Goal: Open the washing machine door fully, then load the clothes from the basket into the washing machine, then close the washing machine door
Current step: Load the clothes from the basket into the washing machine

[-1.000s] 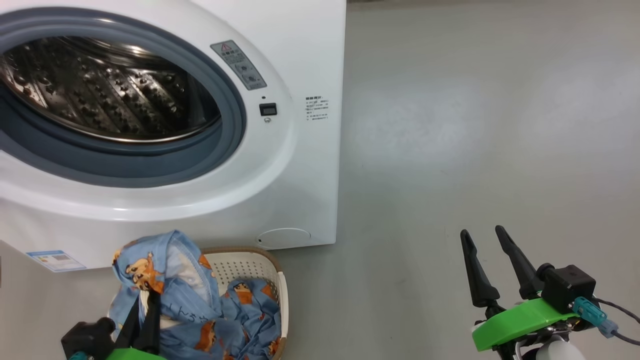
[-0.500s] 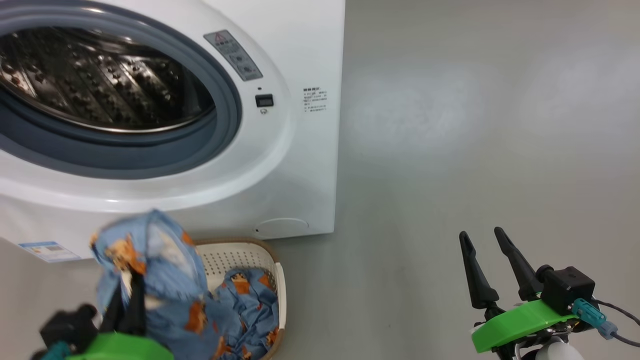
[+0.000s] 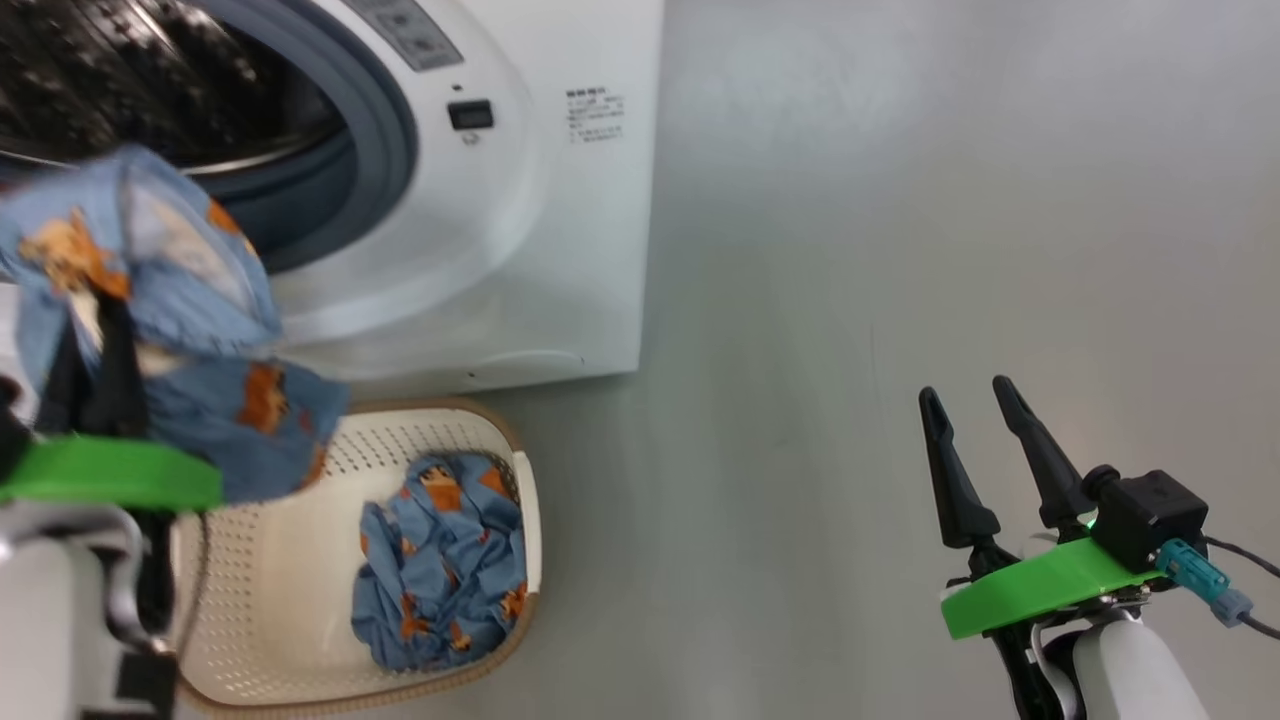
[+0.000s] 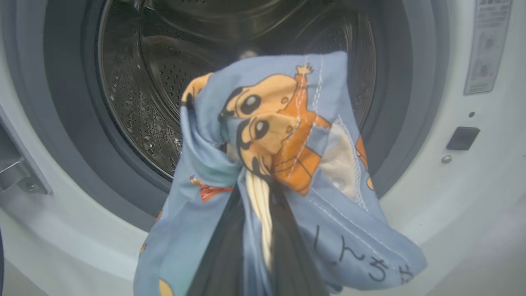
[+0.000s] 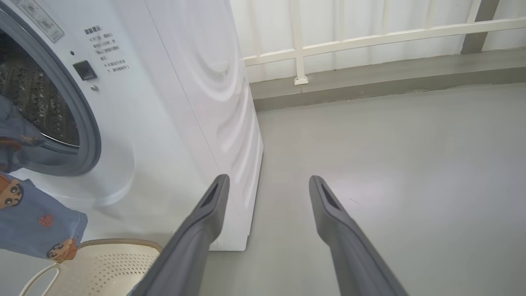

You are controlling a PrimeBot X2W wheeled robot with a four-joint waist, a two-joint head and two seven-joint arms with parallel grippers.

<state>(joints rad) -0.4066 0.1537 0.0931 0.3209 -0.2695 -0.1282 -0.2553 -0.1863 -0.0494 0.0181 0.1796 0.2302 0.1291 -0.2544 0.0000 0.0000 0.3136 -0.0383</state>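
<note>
The white washing machine (image 3: 560, 250) stands at the upper left with its steel drum (image 3: 150, 90) exposed; the washing machine door is out of view. My left gripper (image 3: 95, 310) is shut on a light blue piece of the clothes (image 3: 190, 300) with orange cartoon prints. It holds that piece above the basket (image 3: 270, 560), level with the lower gasket. In the left wrist view this garment (image 4: 279, 123) hangs right before the drum mouth (image 4: 164, 82). A second blue garment (image 3: 440, 560) lies in the basket. My right gripper (image 3: 965, 395) stands open and empty over the floor at the lower right.
Bare grey floor (image 3: 900, 250) stretches to the right of the machine. In the right wrist view a white railing and wall (image 5: 370, 33) run behind a low grey kerb. The basket sits on the floor directly in front of the machine's base.
My left gripper has lifted the blue garment out of the basket, up to the drum opening. The head camera has shifted. My right gripper stays open where it was.
</note>
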